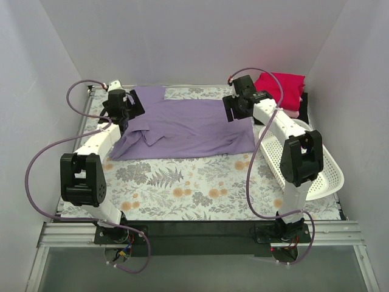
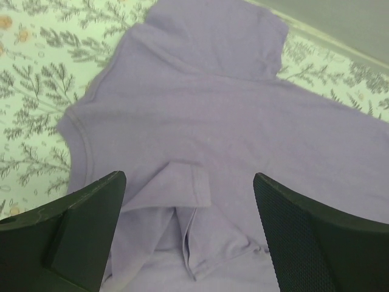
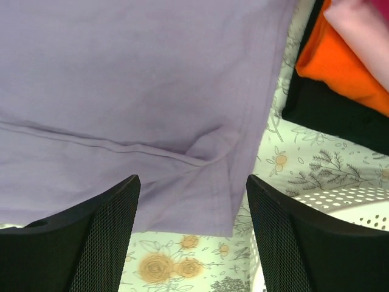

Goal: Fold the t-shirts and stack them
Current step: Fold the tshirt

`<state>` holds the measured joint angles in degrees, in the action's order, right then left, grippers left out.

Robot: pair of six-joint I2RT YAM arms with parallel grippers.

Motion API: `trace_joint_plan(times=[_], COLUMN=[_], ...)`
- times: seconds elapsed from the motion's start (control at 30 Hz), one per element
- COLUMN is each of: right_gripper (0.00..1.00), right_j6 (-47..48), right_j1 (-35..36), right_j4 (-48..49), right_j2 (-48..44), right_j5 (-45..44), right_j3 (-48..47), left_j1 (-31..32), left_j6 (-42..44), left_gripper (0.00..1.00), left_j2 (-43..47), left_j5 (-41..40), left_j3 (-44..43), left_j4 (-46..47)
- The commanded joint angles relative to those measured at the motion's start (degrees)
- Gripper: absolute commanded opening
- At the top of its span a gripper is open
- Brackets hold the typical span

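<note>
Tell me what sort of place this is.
Probably a robot test booth, not a home: plain white panels wall in a floral-covered table, the left arm and right arm are bolted to a metal rail at its near edge, and a lavender t-shirt lies spread out.

Spread shirt (image 1: 188,128) left of stack (image 1: 281,91)

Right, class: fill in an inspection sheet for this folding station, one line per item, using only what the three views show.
Surface: floral-print tabletop, flat.
Job's things: lavender t-shirt spread at the far side, sleeve folded in; folded stack far right, magenta on top, then pale pink, orange, black.
Clutter: white lattice basket at right edge.
Grippers: left gripper and right gripper both open, above the lavender shirt.
Cables: purple cables loop beside both arms.
Surroundings: plain walls on three sides.
</note>
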<state>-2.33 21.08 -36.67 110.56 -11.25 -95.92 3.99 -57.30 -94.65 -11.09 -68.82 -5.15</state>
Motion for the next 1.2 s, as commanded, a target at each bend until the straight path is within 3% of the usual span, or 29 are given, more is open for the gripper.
trace_joint_plan(times=[0.0, 0.17, 0.27, 0.5, 1.17], right_gripper=[0.65, 0.66, 0.65, 0.65, 0.64], right_j6=[-0.13, -0.75, -1.1, -2.33, -2.77], right_j1=[2.47, 2.3, 2.3, 2.3, 2.03], right_j4=[5.02, 5.55, 6.69, 9.15, 10.03], right_j2=[-4.3, -2.55, -2.89, -5.09, -5.27], right_j5=[-0.44, -0.63, -0.44, -2.2, -2.64], right_j3=[1.26, 3.8, 8.19, 16.63, 23.58], left_j1=[0.05, 0.05, 0.05, 0.05, 0.05], left_j6=[1.4, -0.97, -3.34, -4.67, 1.57], left_gripper=[0.79, 0.79, 0.79, 0.79, 0.79], left_j2=[2.89, 2.72, 4.21, 2.9, -1.58], left_j5=[0.29, -0.95, 2.47, 2.84, -17.2], left_j3=[4.38, 10.7, 14.58, 16.87, 12.57], left_j4=[-1.35, -3.64, -2.85, -2.23, -4.61])
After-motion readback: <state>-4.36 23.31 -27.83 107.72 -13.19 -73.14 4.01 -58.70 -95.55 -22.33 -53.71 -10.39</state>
